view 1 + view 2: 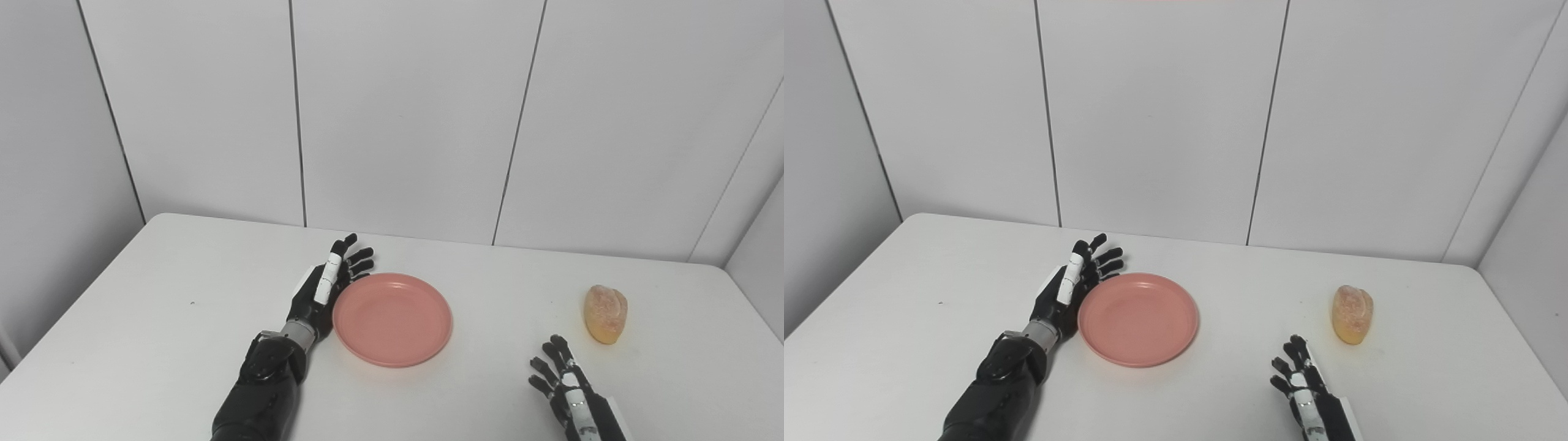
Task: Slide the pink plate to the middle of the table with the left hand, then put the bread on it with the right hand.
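A round pink plate (392, 318) lies on the white table (153, 318), near its middle. My left hand (327, 285) is open, fingers stretched out and pointing away, its edge against the plate's left rim. A golden bread roll (605, 312) lies on the table to the right, apart from the plate. My right hand (566, 383) is open and empty at the bottom right, fingers spread, a short way in front and left of the bread. The same scene shows in the right eye view, with the plate (1138, 318) and the bread (1352, 313).
The table runs to white wall panels (404, 116) at the back. Its right edge (759, 318) lies just past the bread. Its left edge slopes down to the bottom left corner.
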`<state>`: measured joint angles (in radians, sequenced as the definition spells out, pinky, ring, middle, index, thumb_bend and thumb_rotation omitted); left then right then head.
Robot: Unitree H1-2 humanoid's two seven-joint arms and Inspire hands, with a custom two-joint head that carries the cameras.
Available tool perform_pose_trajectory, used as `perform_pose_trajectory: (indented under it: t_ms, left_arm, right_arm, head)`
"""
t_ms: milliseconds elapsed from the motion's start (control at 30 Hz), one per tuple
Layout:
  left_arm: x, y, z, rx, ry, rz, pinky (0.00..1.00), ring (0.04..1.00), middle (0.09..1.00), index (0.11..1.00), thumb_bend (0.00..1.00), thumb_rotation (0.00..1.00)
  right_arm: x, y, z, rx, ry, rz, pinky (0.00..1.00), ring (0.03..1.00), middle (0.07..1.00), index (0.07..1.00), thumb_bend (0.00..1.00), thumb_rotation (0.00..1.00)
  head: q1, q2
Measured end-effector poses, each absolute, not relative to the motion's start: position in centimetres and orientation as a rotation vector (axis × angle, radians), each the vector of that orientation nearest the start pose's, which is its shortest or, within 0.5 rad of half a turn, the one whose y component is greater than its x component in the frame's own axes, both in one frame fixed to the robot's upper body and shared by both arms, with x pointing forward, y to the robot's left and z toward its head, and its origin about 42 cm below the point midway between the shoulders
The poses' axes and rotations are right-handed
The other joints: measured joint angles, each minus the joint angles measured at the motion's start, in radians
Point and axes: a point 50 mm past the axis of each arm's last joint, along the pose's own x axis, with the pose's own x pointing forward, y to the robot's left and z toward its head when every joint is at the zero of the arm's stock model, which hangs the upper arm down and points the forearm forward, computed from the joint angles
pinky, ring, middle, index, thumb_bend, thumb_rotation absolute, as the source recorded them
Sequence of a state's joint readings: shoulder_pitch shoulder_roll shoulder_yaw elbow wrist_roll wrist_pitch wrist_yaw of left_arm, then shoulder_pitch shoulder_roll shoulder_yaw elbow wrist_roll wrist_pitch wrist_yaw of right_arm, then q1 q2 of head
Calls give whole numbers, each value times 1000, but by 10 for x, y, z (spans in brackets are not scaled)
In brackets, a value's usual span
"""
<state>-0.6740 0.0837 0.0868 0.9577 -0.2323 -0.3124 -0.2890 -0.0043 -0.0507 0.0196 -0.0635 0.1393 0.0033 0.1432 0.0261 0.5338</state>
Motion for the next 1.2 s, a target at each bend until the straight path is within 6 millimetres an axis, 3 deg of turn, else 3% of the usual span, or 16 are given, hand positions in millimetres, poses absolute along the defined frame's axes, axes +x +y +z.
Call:
perform_pose_trajectory:
  t_ms: [200, 600, 933, 1200]
  left_arm:
    - [473, 191, 110, -145, -25, -273, 830, 868, 872, 954, 969, 962]
    - [471, 169, 110, -150, -22, -281, 879, 889, 893, 959, 946, 968]
    - [469, 168, 110, -147, -21, -293, 883, 880, 888, 956, 946, 958]
    - [468, 170, 109, -136, -20, -317, 879, 885, 887, 952, 948, 954]
  right_arm:
    - [284, -211, 115, 87, -67, 175, 897, 923, 969, 977, 769, 889]
    - [284, -196, 115, 91, -57, 177, 898, 923, 960, 976, 754, 878]
    - [283, -187, 115, 92, -49, 177, 918, 933, 973, 982, 748, 880]
    - [284, -179, 114, 66, -48, 167, 908, 935, 980, 990, 724, 904]
  head:
    - [-24, 9]
    - [-80, 25]
    - [-141, 32]
    - [-250, 21]
